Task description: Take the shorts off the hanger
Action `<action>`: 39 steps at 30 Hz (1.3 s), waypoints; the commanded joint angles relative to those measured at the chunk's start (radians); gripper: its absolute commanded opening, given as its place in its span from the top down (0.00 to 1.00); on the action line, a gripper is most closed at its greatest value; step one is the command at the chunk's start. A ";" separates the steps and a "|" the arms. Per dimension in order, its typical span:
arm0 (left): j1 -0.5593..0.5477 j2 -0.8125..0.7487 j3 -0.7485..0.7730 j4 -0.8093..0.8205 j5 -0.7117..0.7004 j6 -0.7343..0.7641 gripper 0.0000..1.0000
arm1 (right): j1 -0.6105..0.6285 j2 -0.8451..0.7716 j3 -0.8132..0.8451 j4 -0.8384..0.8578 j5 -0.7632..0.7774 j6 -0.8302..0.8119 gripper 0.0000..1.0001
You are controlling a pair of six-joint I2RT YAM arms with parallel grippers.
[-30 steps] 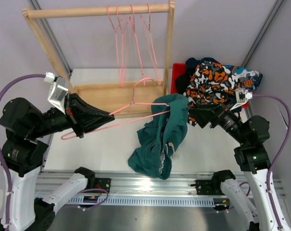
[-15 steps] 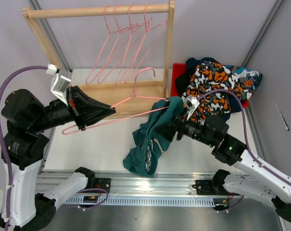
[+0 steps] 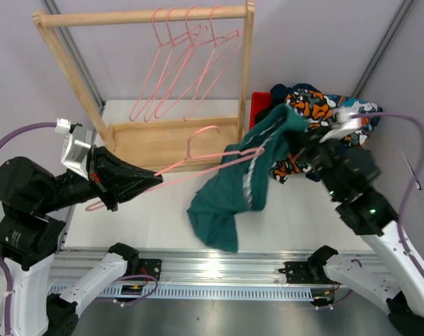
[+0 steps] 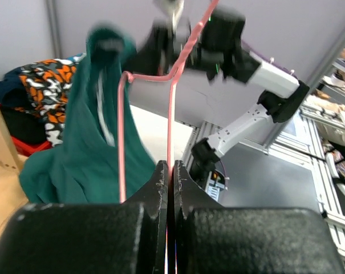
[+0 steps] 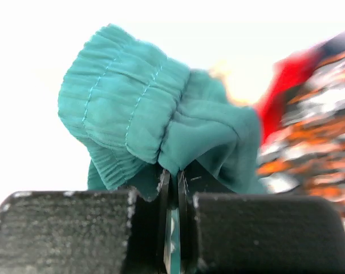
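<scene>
Teal shorts (image 3: 229, 192) hang free of pink hanger.
Left gripper (image 4: 170, 166) clamped on hanger wire; right gripper (image 5: 171, 173) pinching shorts' waistband, held high.

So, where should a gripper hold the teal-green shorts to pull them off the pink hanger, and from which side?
Grip the teal-green shorts at the bunched elastic waistband, coming from the right, opposite the hanger. It is the thickest, highest part; the right gripper pinches it there, the left gripper clamps the hanger.
</scene>
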State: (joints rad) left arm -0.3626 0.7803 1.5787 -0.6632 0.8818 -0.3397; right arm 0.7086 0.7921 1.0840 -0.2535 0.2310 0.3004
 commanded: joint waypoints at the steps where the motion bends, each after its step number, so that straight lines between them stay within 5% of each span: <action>1: -0.022 -0.042 -0.028 0.067 0.049 0.005 1.00 | -0.205 0.001 0.216 -0.002 0.079 -0.102 1.00; 9: -0.045 -0.064 -0.028 0.007 -0.023 0.044 1.00 | -0.771 0.370 0.588 0.034 -0.358 0.089 1.00; 17: -0.062 -0.052 0.035 -0.117 -0.245 0.135 1.00 | -0.837 0.914 1.104 0.123 -0.538 0.264 1.00; 21: -0.064 -0.023 0.092 -0.212 -0.589 0.172 1.00 | -0.821 1.126 1.301 0.111 -0.567 0.275 1.00; 22: -0.064 -0.015 0.102 -0.229 -0.654 0.179 1.00 | -0.818 1.162 1.336 0.047 -0.575 0.269 0.96; 24: -0.062 0.002 0.167 -0.265 -0.780 0.199 1.00 | -0.811 1.231 1.378 -0.038 -0.593 0.243 0.61; 25: -0.064 0.010 0.216 -0.275 -0.893 0.208 1.00 | -0.810 1.233 1.357 -0.111 -0.595 0.232 0.46; 26: -0.064 0.020 0.240 -0.282 -0.958 0.223 1.00 | -0.807 1.222 1.313 -0.131 -0.587 0.217 0.42; 29: -0.068 0.068 0.358 -0.302 -1.147 0.245 1.00 | -0.775 1.061 0.942 -0.061 -0.498 0.141 0.40; 30: -0.068 0.085 0.375 -0.303 -1.185 0.246 1.00 | -0.765 1.000 0.678 -0.002 -0.486 0.143 0.38; 34: -0.068 0.193 0.490 -0.279 -1.255 0.231 1.00 | -0.752 0.702 0.200 0.296 -0.453 0.212 0.01; 39: -0.067 0.295 0.491 -0.182 -1.238 0.226 1.00 | -0.715 0.368 -0.062 0.258 -0.406 0.241 0.01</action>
State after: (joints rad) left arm -0.4252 0.9760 2.0705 -0.9131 -0.3054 -0.1299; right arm -0.0204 1.3609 1.0744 -0.1375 -0.2234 0.5251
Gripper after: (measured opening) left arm 0.023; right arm 0.992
